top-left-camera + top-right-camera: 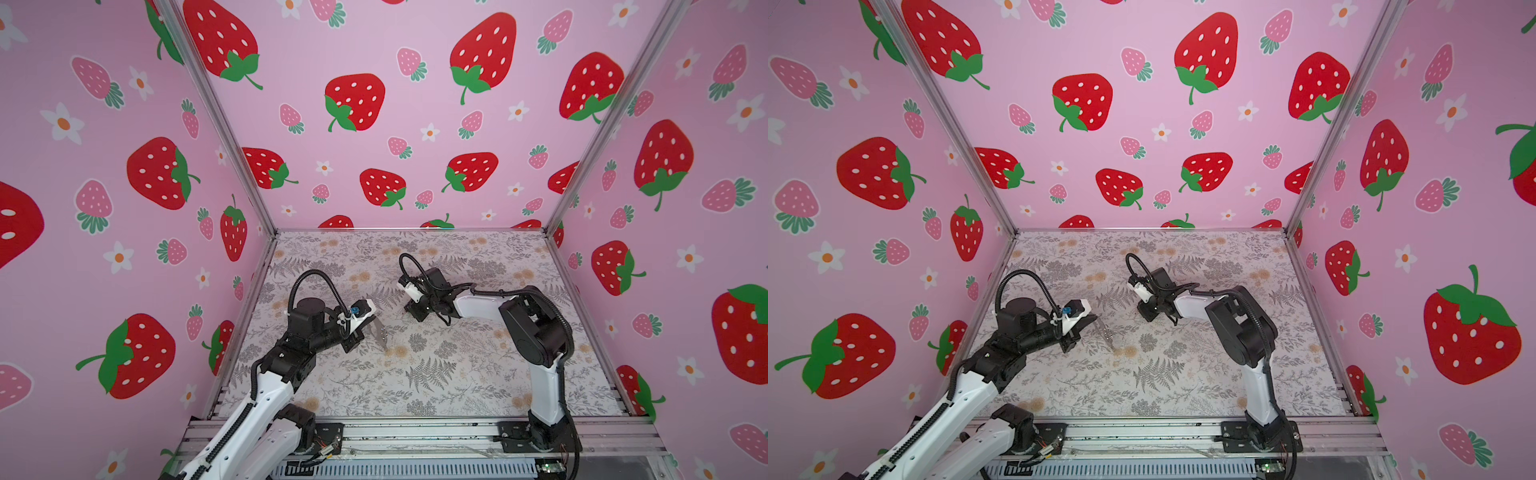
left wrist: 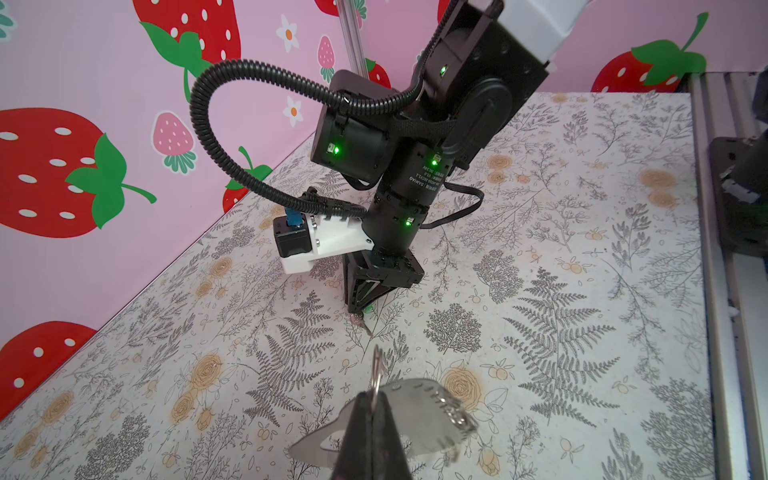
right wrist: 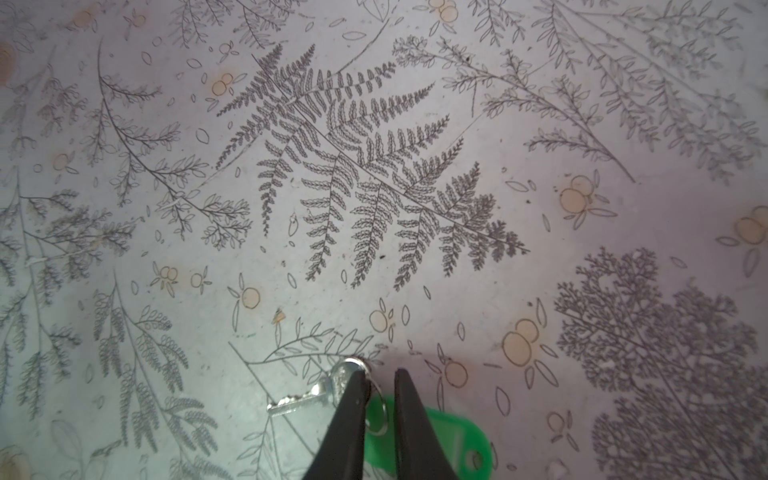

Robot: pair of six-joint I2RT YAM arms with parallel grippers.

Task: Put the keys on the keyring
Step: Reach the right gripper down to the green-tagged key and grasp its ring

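**A:** Left gripper (image 2: 374,401)?
**B:** Pinched shut on the keyring (image 2: 419,401), at the bottom centre of its wrist view.
**A:** Right gripper (image 3: 380,374)?
**B:** Narrowly parted, tips astride the ring of the keys (image 3: 299,401) at the bottom centre. The green tag (image 3: 449,432) lies beneath.

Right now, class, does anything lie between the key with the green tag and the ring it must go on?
Nothing visible does. The key lies on the table at the tip of the open right gripper. The ring is held in the shut left gripper, with only bare table between them.
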